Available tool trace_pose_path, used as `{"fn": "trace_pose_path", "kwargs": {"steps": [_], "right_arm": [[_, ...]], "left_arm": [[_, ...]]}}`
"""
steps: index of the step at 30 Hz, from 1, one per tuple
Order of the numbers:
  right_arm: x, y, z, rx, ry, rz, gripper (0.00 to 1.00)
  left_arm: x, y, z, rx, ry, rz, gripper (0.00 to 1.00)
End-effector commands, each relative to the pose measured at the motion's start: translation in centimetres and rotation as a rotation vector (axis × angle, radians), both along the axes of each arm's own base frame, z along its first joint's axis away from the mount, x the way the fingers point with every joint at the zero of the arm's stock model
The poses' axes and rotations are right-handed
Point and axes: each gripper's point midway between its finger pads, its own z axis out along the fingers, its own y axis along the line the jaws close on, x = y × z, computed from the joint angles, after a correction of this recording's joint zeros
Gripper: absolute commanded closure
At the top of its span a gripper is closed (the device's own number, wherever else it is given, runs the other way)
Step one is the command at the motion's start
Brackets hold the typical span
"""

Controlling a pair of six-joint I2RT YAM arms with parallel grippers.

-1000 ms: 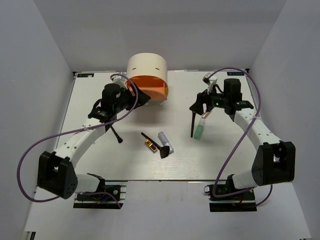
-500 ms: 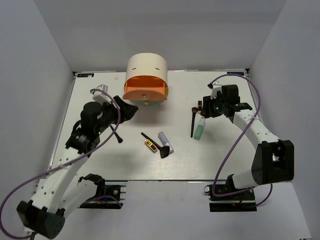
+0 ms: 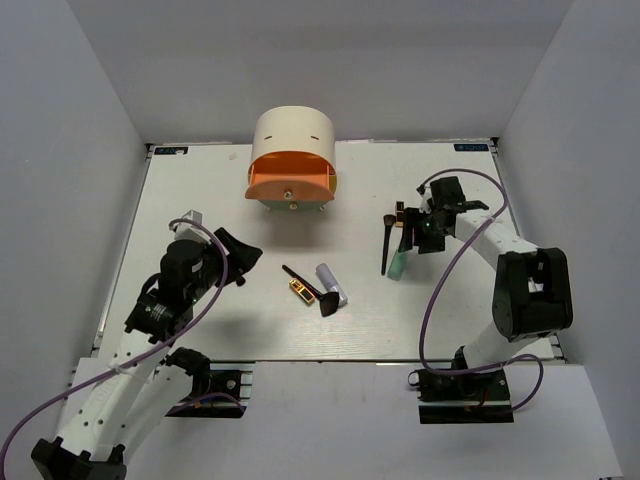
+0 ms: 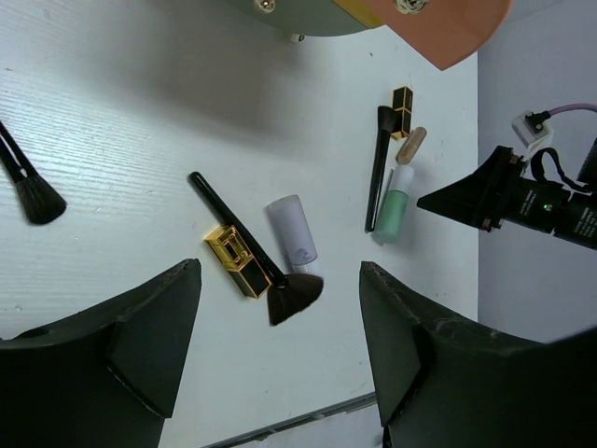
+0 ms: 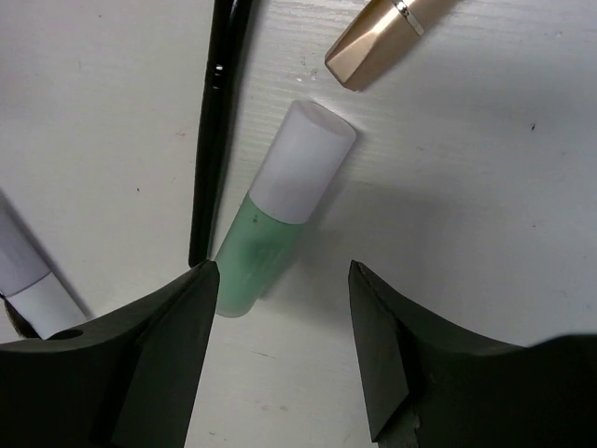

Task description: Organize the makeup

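My right gripper (image 3: 409, 240) is open and hovers low over the mint-green tube (image 5: 280, 210), one finger on each side, touching nothing. Beside the tube lie a thin black brush (image 5: 219, 121) and a slim pinkish stick (image 5: 382, 33). Mid-table lie the fan-headed brush (image 3: 312, 291), the gold-and-black lipstick (image 3: 298, 290) and the white-lavender tube (image 3: 331, 283). My left gripper (image 3: 240, 252) is open and empty, above the table to their left. Another black brush (image 4: 28, 182) lies below it. A small dark-and-gold stick (image 4: 401, 99) lies at the first brush's far end.
The cream rounded box (image 3: 292, 135) with orange-yellow drawers (image 3: 290, 180) stands at the back centre, the upper one pulled out. Grey walls close in the table on three sides. The right arm's purple cable (image 3: 440, 290) loops over the table's right part.
My left arm has pulled back from the box toward the near left. My right gripper has come down and in over the mint-green tube. The makeup has not moved.
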Motion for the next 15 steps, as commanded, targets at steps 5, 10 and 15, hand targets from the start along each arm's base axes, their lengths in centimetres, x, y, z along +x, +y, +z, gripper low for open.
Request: {"fn": "trace_pose_path", "kwargs": {"steps": [5, 10, 15], "right_arm": [[0.5, 1.2, -1.9, 0.048, 0.083, -0.072, 0.36], [0.7, 1.3, -3.1, 0.034, 0.113, -0.09, 0.37], [0.8, 1.1, -4.1, 0.008, 0.128, -0.11, 0.39]], "left_arm": [[-0.1, 0.9, 0.0, 0.004, 0.0, 0.046, 0.22], [-0.2, 1.2, -0.3, 0.022, 0.009, 0.057, 0.22], [-0.1, 1.3, -1.2, 0.022, 0.025, 0.069, 0.21]]}}
